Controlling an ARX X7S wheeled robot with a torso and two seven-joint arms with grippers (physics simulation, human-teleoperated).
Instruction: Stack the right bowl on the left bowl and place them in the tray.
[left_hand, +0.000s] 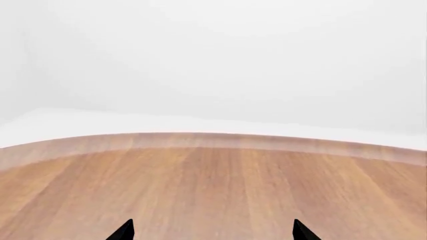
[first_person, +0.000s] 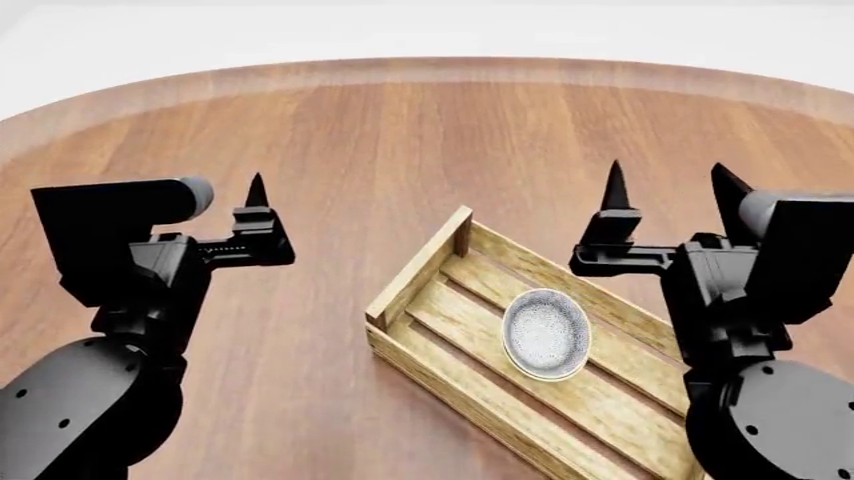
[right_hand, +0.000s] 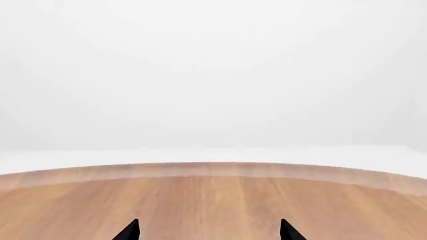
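Wood-grain table (first_person: 400, 130), round-edged, pale rim curving against a blank white backdrop at the far side. Near right of centre: tray (first_person: 414, 290), a light-wood slatted crate set at an angle, one raised corner post at its far-left corner, right part running out of view behind the right arm. Resting on the slats inside: bowl (first_person: 545, 334), speckled grey within, pale rim, roughly mid-tray, upright. Seen from above as a single bowl; cannot tell whether a second sits nested beneath.

Left gripper (first_person: 254, 205) raised above bare table to the left of the tray, well apart from it, holding nothing; only one dark pointed finger visible from the head, but in the left wrist view two black tips (left_hand: 123, 231) set wide apart, spread. Right gripper (first_person: 667, 195) raised over the far-right side of the tray, clear of the bowl, two pointed fingers standing apart, empty; right wrist view likewise shows tips (right_hand: 130, 231) widely separated over plain wood, table edge beyond.
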